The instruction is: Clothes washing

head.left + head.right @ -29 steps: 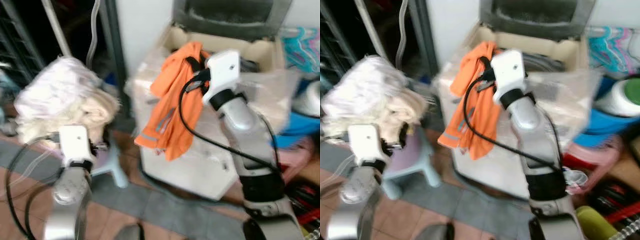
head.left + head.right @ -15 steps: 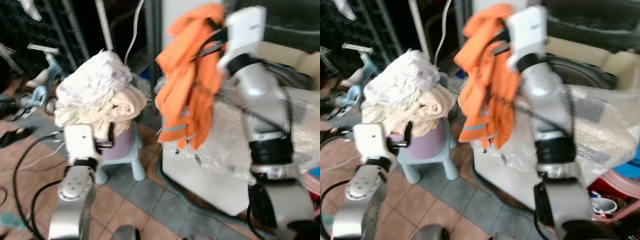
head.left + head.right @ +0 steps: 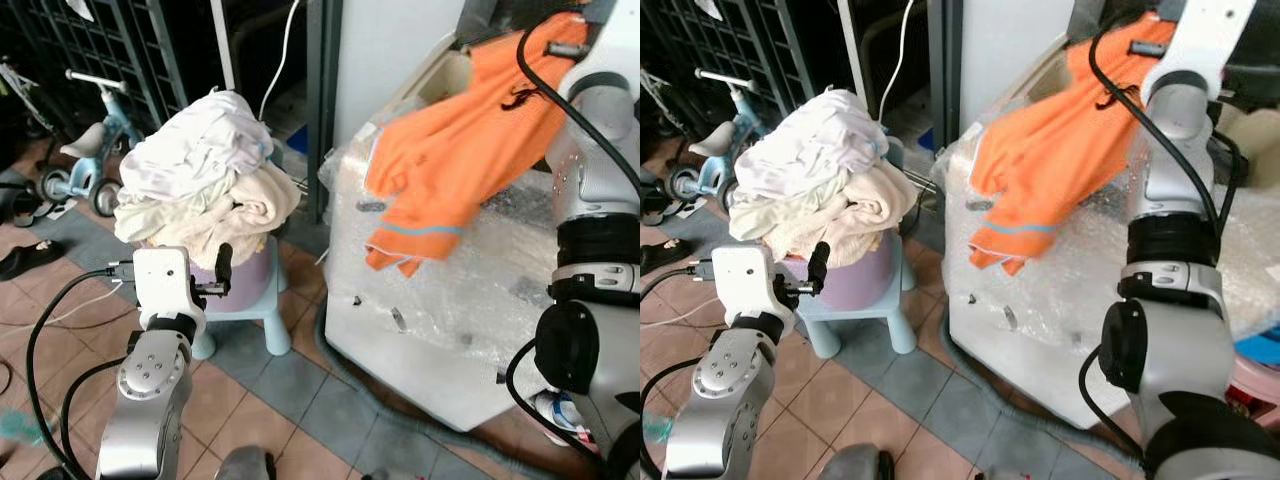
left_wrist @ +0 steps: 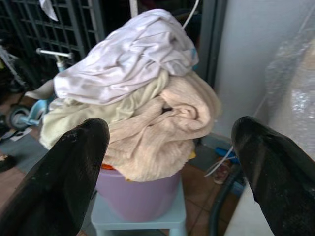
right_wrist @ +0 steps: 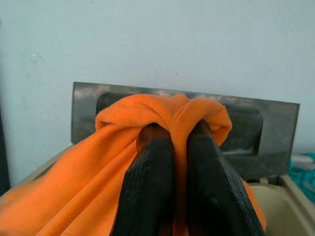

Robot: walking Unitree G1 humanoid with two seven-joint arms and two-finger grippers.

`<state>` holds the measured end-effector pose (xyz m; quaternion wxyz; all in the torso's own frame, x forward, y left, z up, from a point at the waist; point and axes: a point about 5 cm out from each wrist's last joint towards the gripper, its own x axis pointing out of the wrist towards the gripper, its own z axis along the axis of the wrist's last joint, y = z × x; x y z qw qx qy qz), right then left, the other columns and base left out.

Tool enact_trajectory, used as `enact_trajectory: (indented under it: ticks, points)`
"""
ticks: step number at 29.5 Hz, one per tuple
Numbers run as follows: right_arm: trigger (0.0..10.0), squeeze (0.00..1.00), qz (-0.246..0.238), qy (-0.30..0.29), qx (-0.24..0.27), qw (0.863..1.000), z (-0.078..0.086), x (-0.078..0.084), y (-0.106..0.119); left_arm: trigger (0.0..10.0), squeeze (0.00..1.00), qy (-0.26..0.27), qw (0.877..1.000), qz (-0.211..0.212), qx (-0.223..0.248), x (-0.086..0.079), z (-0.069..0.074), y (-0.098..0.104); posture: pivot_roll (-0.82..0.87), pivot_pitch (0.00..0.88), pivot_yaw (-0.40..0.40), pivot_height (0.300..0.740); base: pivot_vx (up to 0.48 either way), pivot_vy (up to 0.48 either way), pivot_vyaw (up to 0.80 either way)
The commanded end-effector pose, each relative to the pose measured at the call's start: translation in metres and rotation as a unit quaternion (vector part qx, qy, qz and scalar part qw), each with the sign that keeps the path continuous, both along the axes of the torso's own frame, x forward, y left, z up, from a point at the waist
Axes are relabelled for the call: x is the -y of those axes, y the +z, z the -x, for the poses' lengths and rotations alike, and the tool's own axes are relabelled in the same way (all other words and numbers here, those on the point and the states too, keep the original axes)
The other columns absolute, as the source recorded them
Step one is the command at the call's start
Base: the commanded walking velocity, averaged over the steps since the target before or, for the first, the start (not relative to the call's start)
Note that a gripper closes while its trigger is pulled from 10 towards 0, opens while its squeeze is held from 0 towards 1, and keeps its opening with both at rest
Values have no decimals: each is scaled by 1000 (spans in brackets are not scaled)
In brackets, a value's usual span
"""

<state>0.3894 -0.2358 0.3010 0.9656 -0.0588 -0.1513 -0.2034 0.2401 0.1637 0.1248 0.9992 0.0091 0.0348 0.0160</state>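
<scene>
Your right hand is clamped on the orange shirt, raised at upper right so it trails over the washing machine for loading. Your left hand, fingers spread and empty, faces the laundry pile at left.

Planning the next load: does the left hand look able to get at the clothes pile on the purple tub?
Probably yes. The left hand is open and faces the clothes pile on the purple tub, with nothing between them.

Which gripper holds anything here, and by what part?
The right gripper pinches a bunched fold of the orange garment; the left gripper holds nothing.
</scene>
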Motion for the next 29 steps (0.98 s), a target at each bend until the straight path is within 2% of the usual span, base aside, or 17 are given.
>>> enact_trajectory:
  ticks: [1, 4, 14, 19, 23, 26, 29]
  points:
    - [10000, 0, 2, 33, -27, 999, -2, -15, -14, 10000, 0, 2, 1000, -3, -5, -1, 1, -2, 15, 0, -28, 740, 274, 0, 0]
    - [10000, 0, -1, 50, -44, 998, -2, -23, -27, 10000, 0, -2, 1000, -2, -4, -1, 1, -2, 13, 0, -25, 740, 294, 0, 0]
    - [10000, 0, 4, 76, -29, 997, 0, -30, -27, 10000, 0, -6, 1000, 0, -2, -1, -1, -1, 8, 0, -19, 740, 339, 0, 0]
    - [10000, 0, 13, 65, -26, 997, 2, -27, -25, 10000, 0, -6, 1000, -2, -2, -1, -2, -1, 12, 0, -17, 740, 338, 0, -666]
    - [10000, 0, 29, 39, 10, 999, 3, -17, -9, 10000, 0, 6, 1000, -9, -4, -3, -2, -1, 13, 0, -16, 740, 137, 0, -733]
    - [10000, 0, 34, 34, 18, 999, 4, -14, -5, 10000, 0, 10, 1000, -12, -3, -3, -2, -1, 15, 0, -16, 740, 0, 0, -756]
    - [10000, 0, 51, 21, 77, 996, 4, 3, 38, 10000, 0, 11, 1000, -13, -2, -2, -4, 0, 13, 0, -17, 740, 0, 0, -492]
